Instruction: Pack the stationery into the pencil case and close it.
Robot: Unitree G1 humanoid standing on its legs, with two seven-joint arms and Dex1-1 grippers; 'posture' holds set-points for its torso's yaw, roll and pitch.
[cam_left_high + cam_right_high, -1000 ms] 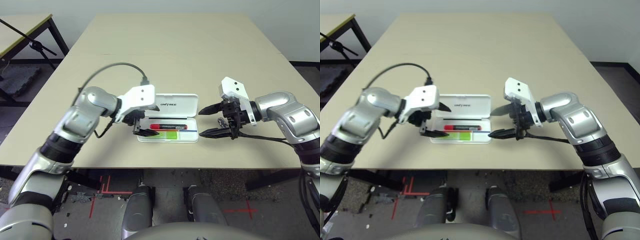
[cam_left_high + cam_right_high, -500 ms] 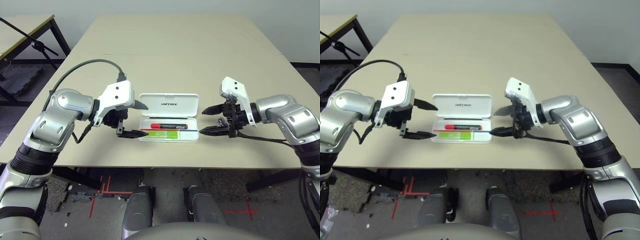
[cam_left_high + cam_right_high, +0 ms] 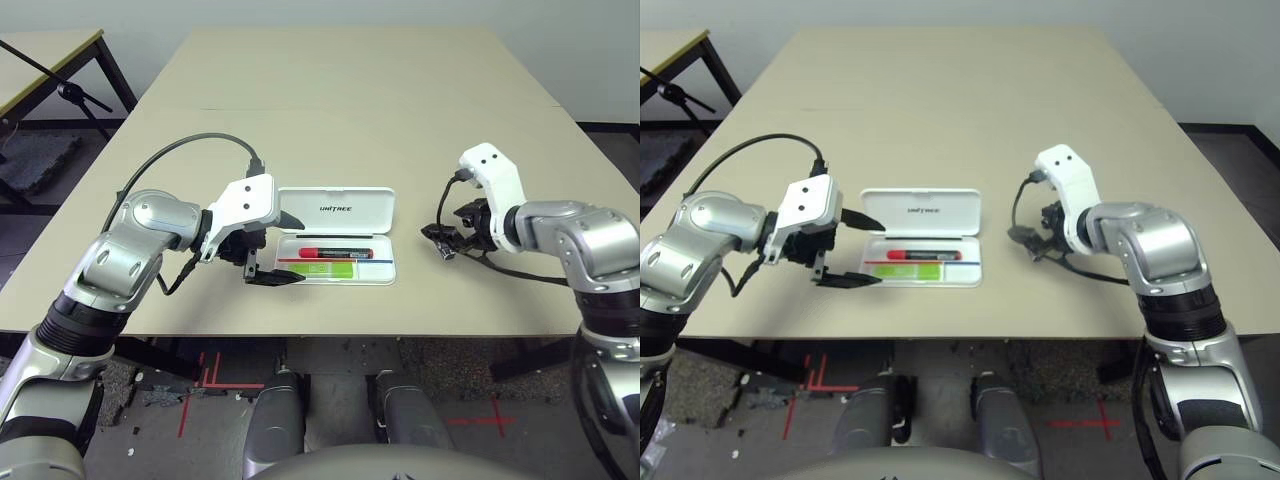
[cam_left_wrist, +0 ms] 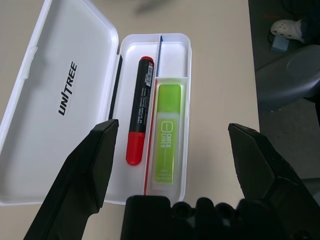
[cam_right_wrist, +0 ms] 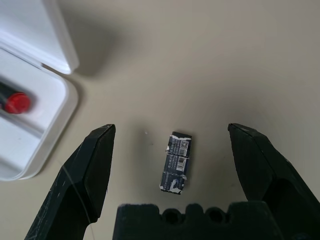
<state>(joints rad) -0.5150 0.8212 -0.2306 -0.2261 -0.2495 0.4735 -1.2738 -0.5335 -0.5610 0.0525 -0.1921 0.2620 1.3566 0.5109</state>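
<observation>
- We have two of the three items packed: the red-and-black marker pen (image 4: 139, 111) and the lime-green highlighter (image 4: 166, 136) lie side by side in the tray of the pencil case (image 3: 337, 213).
- The case sits open on the desk (image 3: 360, 90), lid laid flat behind the tray.
- One piece is left: a small dark piece (image 5: 175, 161) lies on the desk just beside the case's right end.
- Our right tool (image 5: 175, 150) hangs over that piece, fingers spread wide to either side, nothing held.
- Our left tool (image 4: 172, 150) is at the case's left end, fingers apart and empty.
- We judge two steps remain: packing the piece and closing the lid.
</observation>
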